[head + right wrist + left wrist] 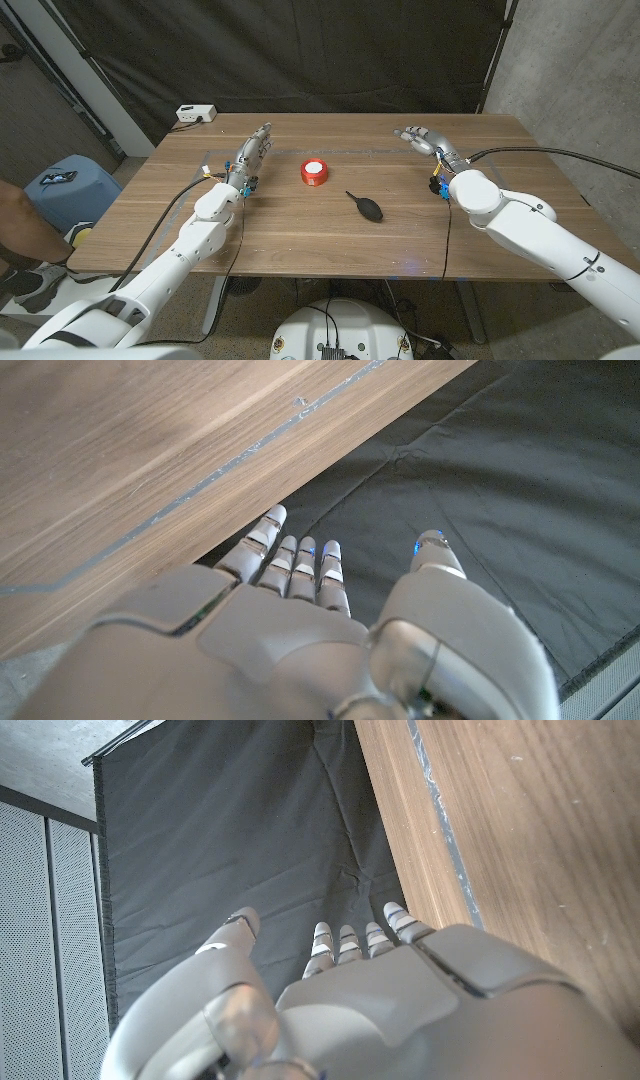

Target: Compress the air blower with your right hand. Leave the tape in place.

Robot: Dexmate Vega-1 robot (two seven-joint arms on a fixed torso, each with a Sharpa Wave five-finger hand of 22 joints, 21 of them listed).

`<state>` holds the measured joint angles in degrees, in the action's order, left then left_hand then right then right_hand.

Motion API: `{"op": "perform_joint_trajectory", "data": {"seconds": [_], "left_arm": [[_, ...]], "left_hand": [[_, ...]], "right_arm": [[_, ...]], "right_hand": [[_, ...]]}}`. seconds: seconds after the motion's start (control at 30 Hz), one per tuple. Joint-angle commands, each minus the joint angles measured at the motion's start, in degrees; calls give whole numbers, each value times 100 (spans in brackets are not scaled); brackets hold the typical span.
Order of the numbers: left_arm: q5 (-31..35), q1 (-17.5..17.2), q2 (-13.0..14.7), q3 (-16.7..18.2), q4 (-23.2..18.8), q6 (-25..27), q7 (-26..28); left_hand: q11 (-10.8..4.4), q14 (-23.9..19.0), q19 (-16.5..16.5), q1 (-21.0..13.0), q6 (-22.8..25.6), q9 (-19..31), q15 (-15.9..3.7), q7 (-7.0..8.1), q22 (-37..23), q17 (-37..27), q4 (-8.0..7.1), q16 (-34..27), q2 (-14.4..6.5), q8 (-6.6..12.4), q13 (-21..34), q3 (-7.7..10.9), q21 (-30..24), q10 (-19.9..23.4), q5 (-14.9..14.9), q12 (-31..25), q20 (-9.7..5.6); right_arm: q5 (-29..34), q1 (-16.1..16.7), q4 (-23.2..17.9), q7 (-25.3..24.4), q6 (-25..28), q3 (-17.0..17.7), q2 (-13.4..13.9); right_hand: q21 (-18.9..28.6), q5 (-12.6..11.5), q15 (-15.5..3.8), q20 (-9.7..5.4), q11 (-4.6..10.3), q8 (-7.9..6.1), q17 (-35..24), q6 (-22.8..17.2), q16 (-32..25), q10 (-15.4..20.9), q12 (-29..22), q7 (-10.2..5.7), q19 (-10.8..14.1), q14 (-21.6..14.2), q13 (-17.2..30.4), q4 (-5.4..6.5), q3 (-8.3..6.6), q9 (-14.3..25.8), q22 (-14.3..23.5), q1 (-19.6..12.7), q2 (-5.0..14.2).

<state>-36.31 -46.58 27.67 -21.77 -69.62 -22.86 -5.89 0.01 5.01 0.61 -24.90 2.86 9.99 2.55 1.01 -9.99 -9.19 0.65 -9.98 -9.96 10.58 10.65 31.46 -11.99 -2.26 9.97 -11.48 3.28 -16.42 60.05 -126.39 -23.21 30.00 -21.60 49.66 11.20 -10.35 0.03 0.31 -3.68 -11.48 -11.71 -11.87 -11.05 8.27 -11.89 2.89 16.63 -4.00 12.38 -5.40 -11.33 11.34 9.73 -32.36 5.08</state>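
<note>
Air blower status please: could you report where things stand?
Both robot hands, left and right, open, holding nothing. Air blower untouched mid-table. Tape apart from it, path unobstructed.

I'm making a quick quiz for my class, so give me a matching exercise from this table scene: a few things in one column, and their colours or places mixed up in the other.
Things:
1. tape
2. air blower
3. power strip
4. stool

Descriptions:
A. black, near the table's middle
B. blue, on the floor beside the table
C. red and white
D. white, on the table's far corner

Pairs: 1-C, 2-A, 3-D, 4-B
</note>
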Motion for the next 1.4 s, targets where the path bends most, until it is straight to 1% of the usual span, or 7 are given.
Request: {"op": "perform_joint_trajectory", "data": {"seconds": [0.03, 0.33, 0.5, 0.6, 0.7, 1.07, 1.4], "left_arm": [[71, 20, -13, -2, -6, -70, 68], [92, -7, 4, 14, -49, -119, 94], [143, -48, 41, 21, -108, -113, 174], [143, -61, 47, 30, -114, -116, 190], [174, -69, 60, 28, -124, -113, 226], [192, -65, 46, 32, -84, -171, 235], [189, -72, 41, 40, -62, -211, 228]], "left_hand": [[-4, 13, 18, -64, 61, 34, -12, -3, -22, -33, 25, -14, 7, 17, 19, 8, 23, 18, 28, -42, 24], [-11, 12, 20, -66, 61, 34, -10, -2, -22, -33, 39, -14, 4, 14, 18, 8, 25, 20, 28, -41, 24], [-10, 11, 20, -66, 69, 34, -9, -2, -22, -33, 46, -14, 3, 16, 18, 8, 26, 23, 28, -41, 24], [-12, 7, 23, -67, 71, 35, -6, 1, -22, -33, 51, -15, 2, 16, 18, 8, 26, 29, 28, -43, 27], [-10, 8, 25, -67, 70, 35, -4, 1, -22, -33, 56, -15, 1, 15, 18, 7, 26, 25, 28, -41, 29], [-18, 1, 27, -68, 87, 36, 4, 3, -23, -34, 70, -16, -4, 18, 17, 7, 28, 45, 29, -47, 32], [-18, -3, 28, -70, 97, 36, 28, -6, -23, -35, 85, -16, -12, 18, 17, 10, 31, 55, 31, -48, 34]], "right_arm": [[377, -190, -384, -126, 777, -292, 86], [774, -391, -642, -193, 1317, -617, 72], [949, -554, -768, -153, 1692, -809, 45], [1111, -683, -881, -149, 1969, -984, 25], [1137, -739, -956, -95, 2070, -1031, 1], [1539, -1164, -1383, -8, 3069, -1575, -4], [1808, -1842, -1665, 204, 4083, -2359, -8]], "right_hand": [[-27, 4, 41, -19, -50, -68, -8, -87, -27, 82, -54, 37, -20, -22, 26, -55, -12, 11, 31, -61, -31], [19, 8, 153, 117, -192, -141, 8, -290, -103, 261, -152, 202, 69, -206, 99, -157, -42, 34, 33, -156, -28], [57, 22, 290, 292, -334, -175, 12, -409, -149, 405, -225, 328, 185, -347, 151, -206, -17, 45, 34, -165, -95], [66, 26, 314, 325, -394, -208, 10, -515, -173, 498, -268, 381, 224, -423, 178, -221, -7, 47, 34, -166, -118], [98, 21, 469, 470, -467, -214, 4, -580, -217, 581, -310, 452, 339, -565, 225, -243, 9, 50, 39, -168, -154], [130, 16, 616, 573, -615, -236, -12, -694, -267, 730, -378, 592, 476, -730, 288, -288, 7, 57, 47, -217, -189], [146, 5, 656, 646, -645, -262, -24, -790, -301, 909, -449, 666, 566, -847, 329, -341, 5, 65, 51, -294, -253]]}}
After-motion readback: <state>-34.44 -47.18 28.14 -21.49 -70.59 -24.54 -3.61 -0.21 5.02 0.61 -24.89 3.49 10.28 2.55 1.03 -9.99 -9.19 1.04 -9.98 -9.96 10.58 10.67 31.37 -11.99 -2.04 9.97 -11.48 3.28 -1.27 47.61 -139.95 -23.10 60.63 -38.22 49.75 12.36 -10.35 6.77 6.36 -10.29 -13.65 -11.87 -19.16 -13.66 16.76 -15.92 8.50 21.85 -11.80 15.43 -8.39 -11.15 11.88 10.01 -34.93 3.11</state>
